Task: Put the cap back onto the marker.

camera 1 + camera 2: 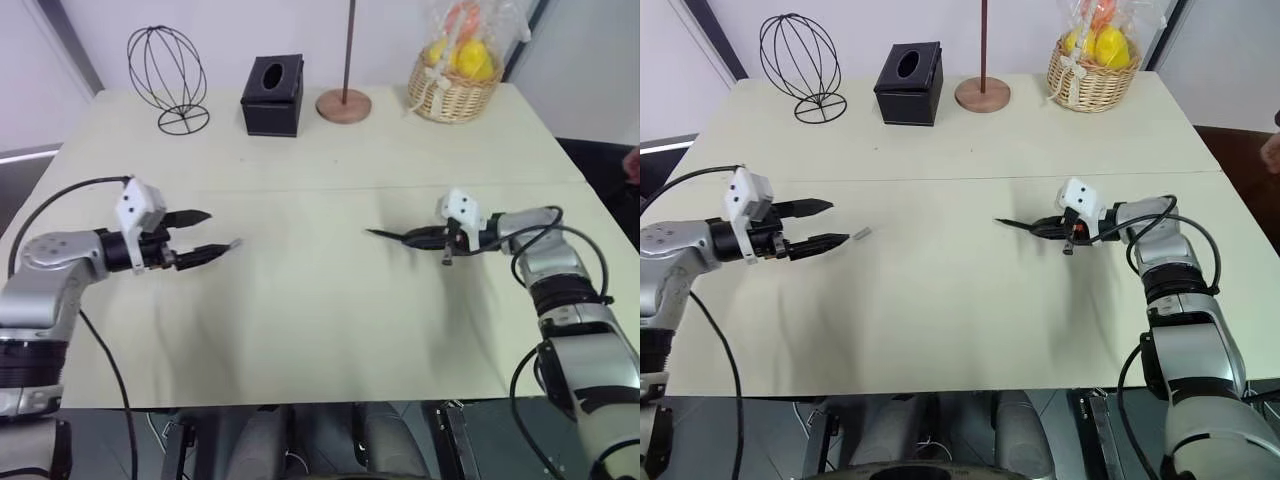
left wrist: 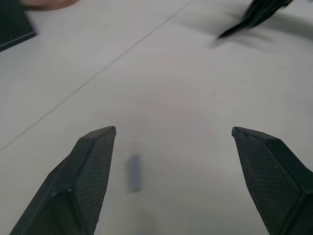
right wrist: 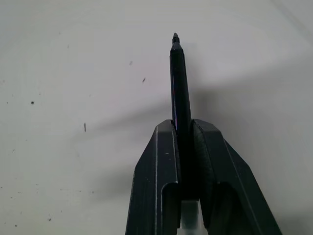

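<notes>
The cap (image 2: pixel 135 172), a tiny light-grey cylinder, lies flat on the pale table (image 1: pixel 300 330), left of the middle. My left gripper (image 1: pixel 212 232) hovers open just behind it, and the cap (image 1: pixel 862 234) rests a little past the lower fingertip, nearer one finger (image 2: pixel 93 161) than the other. Right of the middle, my right gripper (image 1: pixel 402 237) is shut on the marker (image 3: pixel 178 78) and holds it above the table. The thin black marker sticks out ahead of the fingers, its pointed tip (image 1: pixel 369 232) aimed left toward the other gripper.
Along the table's far edge stand a black wire globe (image 1: pixel 167 75), a black tissue box (image 1: pixel 272 95), a round wooden base with a pole (image 1: pixel 343 104) and a wicker basket of yellow fruit (image 1: pixel 455 80). A person's hand (image 1: pixel 632 165) shows at the right edge.
</notes>
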Tool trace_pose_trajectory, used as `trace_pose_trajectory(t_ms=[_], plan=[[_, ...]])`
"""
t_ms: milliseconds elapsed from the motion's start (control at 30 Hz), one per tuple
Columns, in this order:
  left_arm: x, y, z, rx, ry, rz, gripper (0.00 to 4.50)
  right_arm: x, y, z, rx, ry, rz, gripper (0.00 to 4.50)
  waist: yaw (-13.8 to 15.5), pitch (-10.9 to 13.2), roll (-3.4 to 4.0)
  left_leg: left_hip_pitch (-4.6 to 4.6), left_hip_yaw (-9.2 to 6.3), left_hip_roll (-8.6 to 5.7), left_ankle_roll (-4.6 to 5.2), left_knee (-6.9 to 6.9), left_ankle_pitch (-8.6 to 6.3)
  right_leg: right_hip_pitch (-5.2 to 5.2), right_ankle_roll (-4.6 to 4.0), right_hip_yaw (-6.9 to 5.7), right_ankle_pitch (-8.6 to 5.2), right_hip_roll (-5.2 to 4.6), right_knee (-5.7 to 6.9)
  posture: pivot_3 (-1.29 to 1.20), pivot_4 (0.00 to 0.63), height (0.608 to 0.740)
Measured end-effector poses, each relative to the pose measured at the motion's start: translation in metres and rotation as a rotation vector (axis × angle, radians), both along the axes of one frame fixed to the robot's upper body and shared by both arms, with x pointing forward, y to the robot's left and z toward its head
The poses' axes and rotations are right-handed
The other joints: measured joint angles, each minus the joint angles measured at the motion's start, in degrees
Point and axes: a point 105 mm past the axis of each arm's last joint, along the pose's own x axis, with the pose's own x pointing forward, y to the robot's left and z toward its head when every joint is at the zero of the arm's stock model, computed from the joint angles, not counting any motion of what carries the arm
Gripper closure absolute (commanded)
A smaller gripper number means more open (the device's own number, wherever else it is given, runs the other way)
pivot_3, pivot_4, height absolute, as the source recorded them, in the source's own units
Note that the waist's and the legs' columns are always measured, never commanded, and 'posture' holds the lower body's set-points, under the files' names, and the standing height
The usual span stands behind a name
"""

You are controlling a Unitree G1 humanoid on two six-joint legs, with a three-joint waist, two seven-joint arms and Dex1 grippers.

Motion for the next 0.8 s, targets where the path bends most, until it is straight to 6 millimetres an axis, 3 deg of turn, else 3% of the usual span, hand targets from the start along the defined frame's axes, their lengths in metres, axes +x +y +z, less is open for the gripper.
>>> trace_pose_trajectory(t_ms=[167,367,500,800], plan=[[0.009,0.031,-0.010,0.051,-0.009,0.089,0.53,-0.016,0.028,0.029,0.012,-0.086,0.102,4.47,0.19,0.00,0.00,-0.01,-0.02,0.00,0.00,0.01,0.00,-0.01,0.00,-0.02,0.00,-0.01,0.01,0.00,0.150,0.740],[0.016,0.046,-0.019,0.070,-0.015,0.126,0.53,-0.031,0.044,0.032,0.042,-0.083,0.117,4.47,0.58,-0.01,-0.01,-0.05,-0.03,-0.05,0.02,0.09,-0.01,0.02,0.01,-0.05,0.00,-0.05,0.03,0.00,0.150,0.740],[0.024,0.040,-0.026,0.042,-0.008,0.117,0.53,-0.035,0.047,0.030,0.056,-0.070,0.110,4.47,0.48,-0.01,-0.02,-0.05,-0.02,-0.05,0.02,0.11,-0.01,0.02,0.01,-0.05,0.01,-0.04,0.05,0.00,0.150,0.740],[0.043,0.006,-0.056,-0.026,0.066,0.049,0.53,-0.039,0.050,0.029,0.079,-0.066,0.090,4.47,0.39,-0.02,-0.03,-0.06,-0.01,-0.09,0.03,0.17,-0.01,0.02,0.01,-0.06,0.01,0.01,0.07,0.00,0.150,0.740]])
